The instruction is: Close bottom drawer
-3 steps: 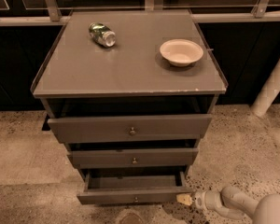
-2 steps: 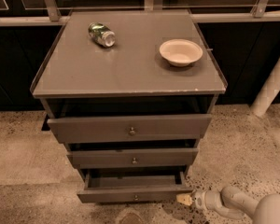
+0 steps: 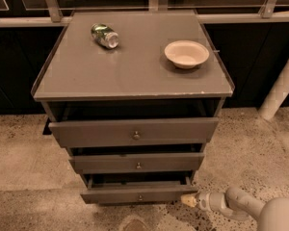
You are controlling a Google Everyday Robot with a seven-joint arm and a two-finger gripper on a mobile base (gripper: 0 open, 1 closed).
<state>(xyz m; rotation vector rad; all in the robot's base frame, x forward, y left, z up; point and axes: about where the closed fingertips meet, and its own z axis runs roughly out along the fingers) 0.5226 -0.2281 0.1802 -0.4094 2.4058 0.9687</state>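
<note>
since a second ago the bottom drawer seems to have slid a little further in: less of its dark inside shows behind the front. the gripper has crept inward with it, and now sits low at the near right, its tip touching or just beside the right end of that front. the fingers look clenched into one tan point, grasping nothing.

the drawer is not home yet. it is the lowest of three, near the floor, and a dark gap still shows between its front and the middle drawer. the push looks to be working and needs carrying on, though pressing at one end could skew the drawer.

on the bench, a can lies far left and a bowl sits far right, both unmoved.
</note>
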